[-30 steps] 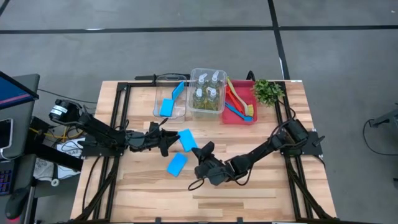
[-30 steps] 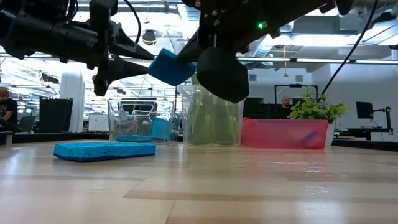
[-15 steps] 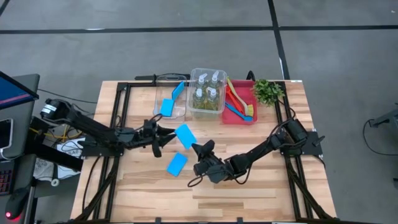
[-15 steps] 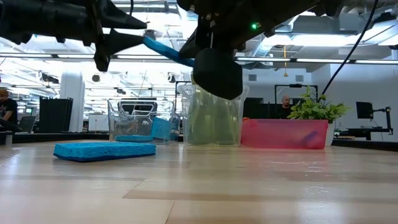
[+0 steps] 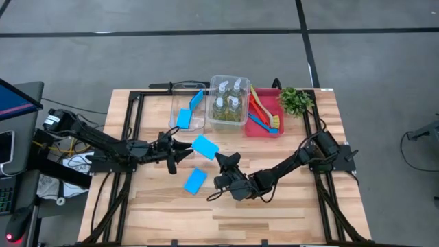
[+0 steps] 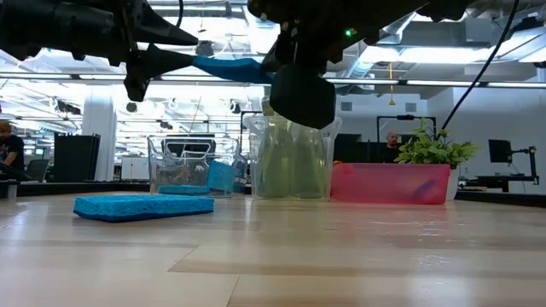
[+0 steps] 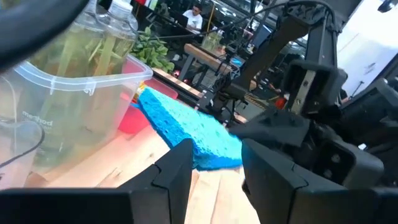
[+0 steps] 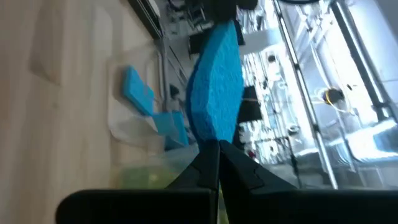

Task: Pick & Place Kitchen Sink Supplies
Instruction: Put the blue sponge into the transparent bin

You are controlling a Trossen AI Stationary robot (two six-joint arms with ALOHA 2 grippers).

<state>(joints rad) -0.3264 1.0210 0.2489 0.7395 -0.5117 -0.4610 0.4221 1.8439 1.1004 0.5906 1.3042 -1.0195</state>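
A flat bright-blue sponge [image 5: 206, 146] hangs in the air over the middle of the table, between my two grippers. My left gripper [image 5: 184, 149] reaches in level from the table's left and is open beside the sponge. My right gripper [image 5: 223, 159] is shut, and its tips stand at the sponge's opposite end. A second blue sponge [image 5: 195, 180] lies flat on the table, nearer the front. Small clear bottles [image 5: 228, 103] of yellow-green liquid stand in a clear bin. Red, blue and yellow-green brushes [image 5: 260, 110] lie in a red bin. My left gripper's two fingers stand open at the sponge's end toward the table's left [image 7: 208, 158] and come in level from the table's left. The sponge [image 6: 230, 68] is lifted clear and lies close to level beyond the fingers. My right gripper's shut fingertips [image 8: 209, 149] stand at the sponge's edge [image 8: 208, 134] at the end away from my left gripper. They hold it.
A clear bin [image 5: 180, 88] at the back holds two more blue sponges. The bottle bin and the red bin [image 5: 264, 130] stand to its right, and a small leafy plant [image 5: 295, 101] at the back right. The near half of the table has free room.
My left gripper has risen and drawn a little toward the table's left, rolling its wrist. The sponge has turned from tilted, with one face showing in the low view, to nearly level. My right gripper has stayed in place and turned its wrist.
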